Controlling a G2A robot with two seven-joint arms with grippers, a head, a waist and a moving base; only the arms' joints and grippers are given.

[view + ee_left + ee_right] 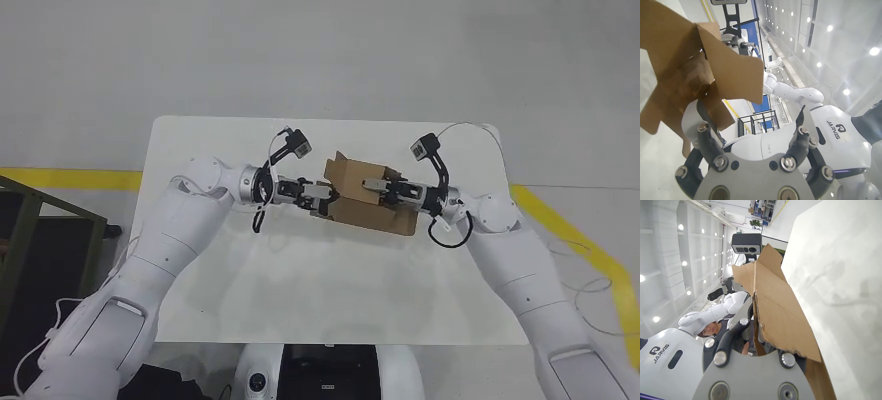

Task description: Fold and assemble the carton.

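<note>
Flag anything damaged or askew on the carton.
The brown cardboard carton has a ragged, torn-looking edge in the right wrist view, uneven rather than cleanly cut. Its flaps splay at different angles, not folded shut.

Matt brown corrugated cardboard carton (365, 212), edges torn rough; table (300, 290) seemingly smooth white.

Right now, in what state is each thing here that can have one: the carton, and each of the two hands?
carton: partly folded, not closed up.
left hand: open, one finger beside a loose flap of the carton.
right hand: shut on a wall of the carton.
</note>
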